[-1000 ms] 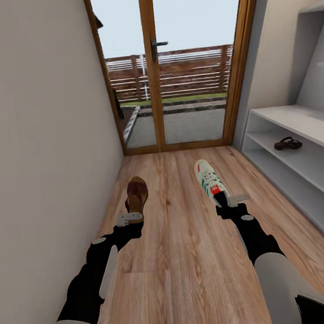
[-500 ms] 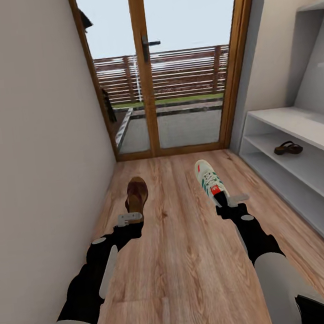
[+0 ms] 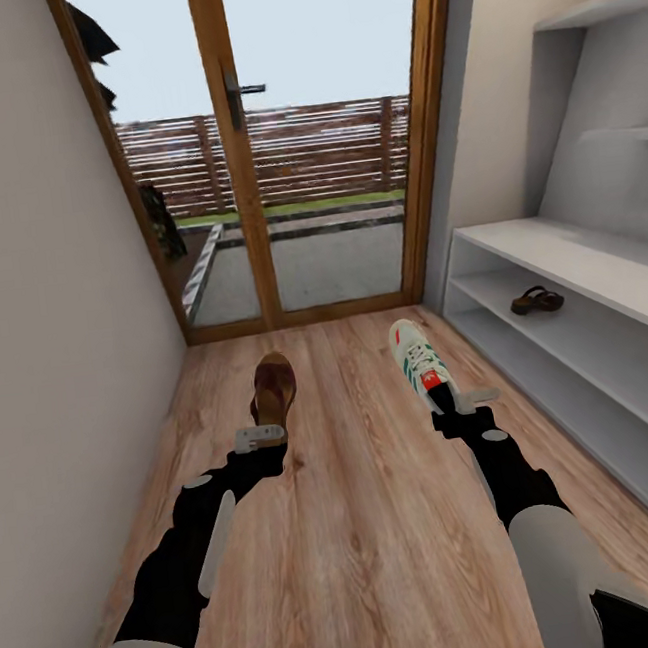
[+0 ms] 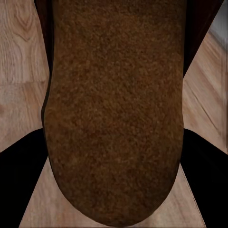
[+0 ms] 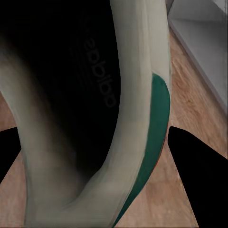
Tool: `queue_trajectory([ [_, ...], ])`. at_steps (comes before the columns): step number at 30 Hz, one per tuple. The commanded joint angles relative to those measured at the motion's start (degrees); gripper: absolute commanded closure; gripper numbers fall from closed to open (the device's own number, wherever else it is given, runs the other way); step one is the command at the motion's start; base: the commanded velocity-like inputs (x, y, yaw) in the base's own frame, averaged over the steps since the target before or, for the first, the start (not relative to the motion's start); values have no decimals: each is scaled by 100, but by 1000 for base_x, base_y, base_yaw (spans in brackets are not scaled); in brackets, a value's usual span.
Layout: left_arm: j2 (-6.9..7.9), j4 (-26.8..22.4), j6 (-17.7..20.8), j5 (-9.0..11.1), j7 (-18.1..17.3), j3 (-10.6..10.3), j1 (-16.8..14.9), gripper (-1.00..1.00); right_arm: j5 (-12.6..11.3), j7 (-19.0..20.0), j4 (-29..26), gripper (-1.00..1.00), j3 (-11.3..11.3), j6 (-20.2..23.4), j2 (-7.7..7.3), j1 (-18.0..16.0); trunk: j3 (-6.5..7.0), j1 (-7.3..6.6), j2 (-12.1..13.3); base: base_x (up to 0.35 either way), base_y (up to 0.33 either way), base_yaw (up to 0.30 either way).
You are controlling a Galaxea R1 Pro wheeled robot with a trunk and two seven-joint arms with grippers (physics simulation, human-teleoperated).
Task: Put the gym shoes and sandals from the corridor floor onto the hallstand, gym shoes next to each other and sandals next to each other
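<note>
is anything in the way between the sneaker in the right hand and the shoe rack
Nothing visible blocks it. The sneaker is held in the right gripper, with bare floor between it and the shoe rack. One sandal sits on the shelf, leaving room beside it.

We cannot see the heel of the flat brown open sandal, hidden behind the left gripper, nor the heel of the white lace-up sneaker with green stripes, hidden behind the right gripper; the light grey two-tier shoe rack runs off the head view's right edge, and the small dark sandal on its lower shelf is too small to make out
</note>
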Motion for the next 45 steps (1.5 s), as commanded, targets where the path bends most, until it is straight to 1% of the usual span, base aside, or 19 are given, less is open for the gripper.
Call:
queue_trajectory([
  [1,0,-8,36,63,12,4,-2,100,57,55,-15,100,-41,16,10,-5,-5,2,-2,346,0,-252],
  [13,0,-8,35,63,14,4,-2,100,57,55,-15,100,-41,17,10,-5,-5,2,-2,346,0,-233],
  [20,0,-8,35,63,15,4,-2,100,57,55,-15,100,-41,19,10,-5,-5,2,-2,346,16,-28],
  [33,0,-8,36,63,12,4,-2,100,57,60,-12,100,-49,14,10,-5,-5,2,-2,346,99,-1],
  [39,0,-8,36,63,11,4,-2,100,57,68,0,100,-56,-96,15,-5,-5,2,-2,346,106,0],
  [40,0,-8,36,63,11,4,-2,100,57,67,1,100,-56,-262,17,-5,-5,2,-2,346,106,0],
  [41,0,-8,35,63,10,4,-2,100,57,64,3,100,-57,-759,16,-1,-5,2,-2,346,106,0],
  [42,0,-8,35,63,12,4,-2,100,57,55,12,100,-58,-1373,17,1,-5,2,-2,346,107,0],
  [43,0,-8,35,63,11,4,-2,100,57,54,18,100,-58,-1733,16,2,-5,2,-2,346,107,0],
  [44,0,-8,35,63,11,4,-2,100,54,53,24,100,-58,-1985,14,2,-5,2,-2,346,107,0],
  [45,0,-8,35,63,11,4,-2,100,52,50,35,100,-55,-2146,14,3,-5,2,-2,346,107,0],
])
